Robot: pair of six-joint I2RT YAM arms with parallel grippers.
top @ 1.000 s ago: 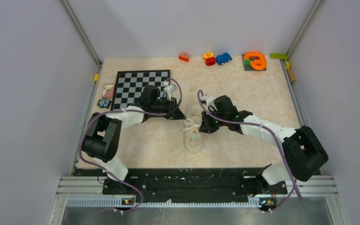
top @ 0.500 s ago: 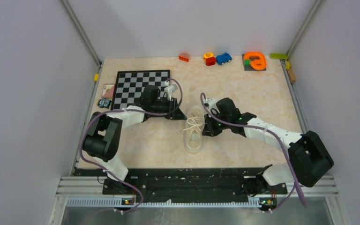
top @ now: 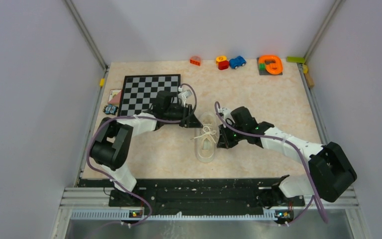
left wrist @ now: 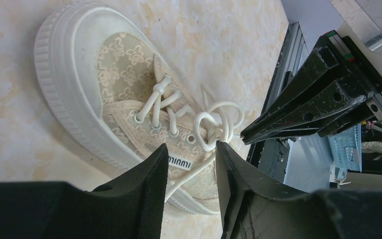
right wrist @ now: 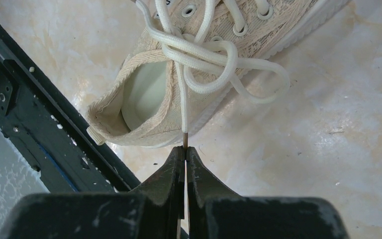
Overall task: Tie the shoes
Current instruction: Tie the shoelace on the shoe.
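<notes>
Sneaker point(top: 206, 142) mid table point(top: 278, 94), well off edges | left pincer point(left wrist: 191, 147) parted astride lace point(left wrist: 191, 174) | right pincer point(right wrist: 185, 149) clenched on lace end

Plain grey walls point(top: 25, 99); beige marbled tabletop point(top: 278, 94); aluminium frame rails point(top: 84, 32).

Sneaker point(right wrist: 144, 99): toe cut off by the right wrist view's top edge; heel end partly hidden behind fingers point(left wrist: 144, 199) of the left gripper point(left wrist: 191, 149). Lace end point(right wrist: 183, 117): tip lost between the closed jaws of the right gripper point(right wrist: 185, 148). Small items point(top: 111, 109) left of the chessboard point(top: 149, 92): too small to tell.
</notes>
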